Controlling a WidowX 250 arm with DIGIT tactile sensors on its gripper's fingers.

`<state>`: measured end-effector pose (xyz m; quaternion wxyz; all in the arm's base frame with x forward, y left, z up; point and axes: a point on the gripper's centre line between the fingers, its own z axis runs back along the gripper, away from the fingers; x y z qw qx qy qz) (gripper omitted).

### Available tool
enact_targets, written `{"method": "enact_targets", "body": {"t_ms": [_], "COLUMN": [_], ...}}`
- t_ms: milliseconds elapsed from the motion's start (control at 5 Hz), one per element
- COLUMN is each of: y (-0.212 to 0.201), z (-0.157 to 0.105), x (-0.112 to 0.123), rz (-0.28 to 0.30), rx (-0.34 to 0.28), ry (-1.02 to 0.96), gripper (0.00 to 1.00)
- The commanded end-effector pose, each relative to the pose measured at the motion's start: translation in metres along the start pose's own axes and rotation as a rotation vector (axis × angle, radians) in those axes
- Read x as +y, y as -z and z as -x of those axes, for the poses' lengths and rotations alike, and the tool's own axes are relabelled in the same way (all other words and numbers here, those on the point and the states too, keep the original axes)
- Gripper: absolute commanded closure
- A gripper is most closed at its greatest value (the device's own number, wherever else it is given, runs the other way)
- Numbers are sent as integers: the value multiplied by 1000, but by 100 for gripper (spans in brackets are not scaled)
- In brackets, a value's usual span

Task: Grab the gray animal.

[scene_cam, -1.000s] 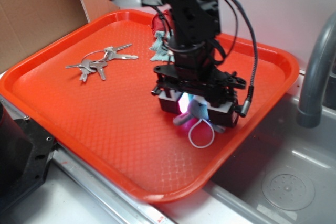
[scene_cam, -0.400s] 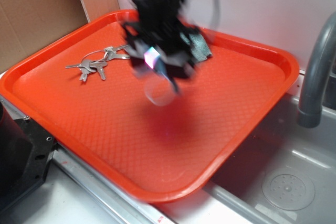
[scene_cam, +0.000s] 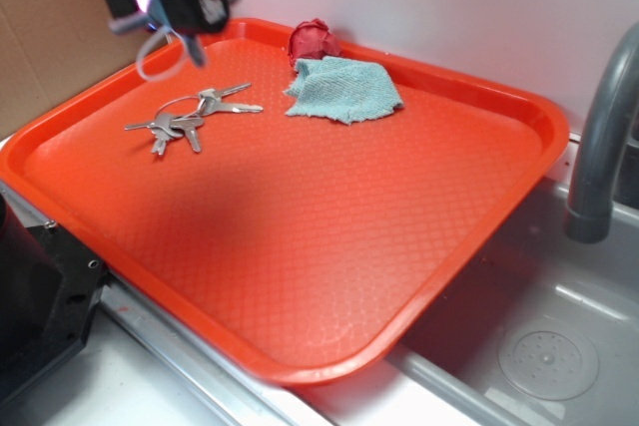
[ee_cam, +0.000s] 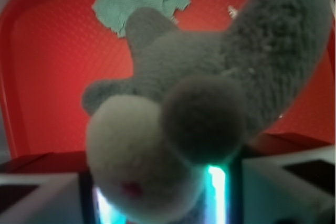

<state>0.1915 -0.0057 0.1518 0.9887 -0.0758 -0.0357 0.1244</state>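
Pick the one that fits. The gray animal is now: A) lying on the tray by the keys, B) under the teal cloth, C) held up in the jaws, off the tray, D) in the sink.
C: the gripper, raised at the tray's far left corner, grips the gray animal.

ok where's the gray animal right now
The gray animal is held in the pincer, lifted above the tray's far left corner, over the keys; it fills the wrist view.

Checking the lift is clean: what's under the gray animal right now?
The gray animal hangs in the gripper above the tray's far-left corner, with only its white cord loop dangling beneath. The keys lie nearby. The wrist view's lower part is covered by the plush.
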Motion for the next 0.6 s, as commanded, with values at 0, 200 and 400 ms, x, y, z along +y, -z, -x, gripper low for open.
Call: {"method": "enact_targets", "body": {"t_ms": [0,200,400], "y": [-41,-42,-41], "z": [-17,-20,-21], "x": [3,-6,-16], "rz": [41,30,12], "rx": [-102,-102,-111], "ry": [51,74,93], "gripper": [100,100,100]}}
